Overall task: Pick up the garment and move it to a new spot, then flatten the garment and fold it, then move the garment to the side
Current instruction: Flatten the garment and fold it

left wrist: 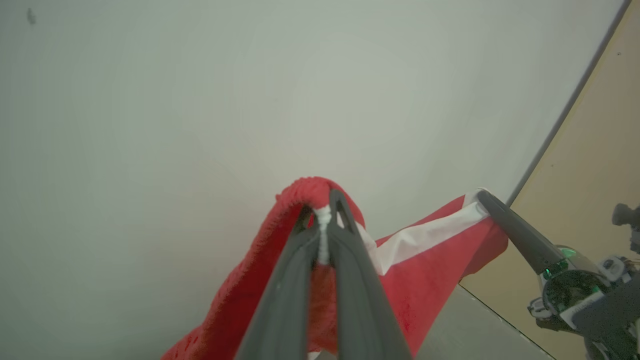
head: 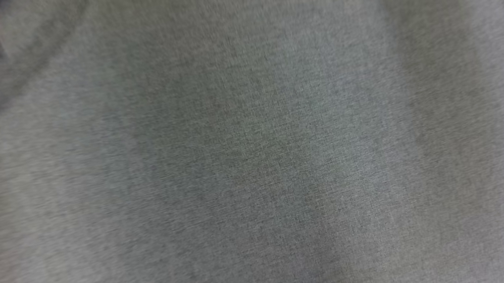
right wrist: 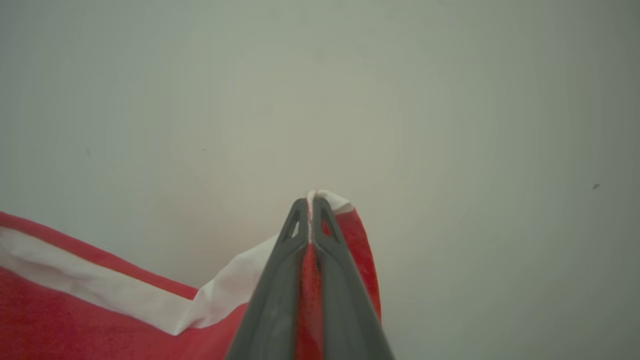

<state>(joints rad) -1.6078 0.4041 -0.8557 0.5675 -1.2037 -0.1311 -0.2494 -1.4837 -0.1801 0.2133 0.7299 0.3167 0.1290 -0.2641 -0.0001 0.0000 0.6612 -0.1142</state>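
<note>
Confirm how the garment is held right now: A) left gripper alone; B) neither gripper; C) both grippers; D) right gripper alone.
C: the left gripper and the right gripper are each shut on an edge of the red garment, which spans between them.

A pale grey-white surface [left wrist: 150, 125], apparently a wall, stretches smooth and flat in the left wrist view. It ends at a dark straight edge [left wrist: 565, 120], with a tan panel [left wrist: 590, 165] beyond. A small dark speck [left wrist: 30, 16] marks it near one corner, and a second speck [right wrist: 595, 186] shows in the right wrist view. The blurred head view shows a grey woven texture [head: 253, 151]. Whether the red-and-white garment [left wrist: 425, 270] touches the table cannot be told.
</note>
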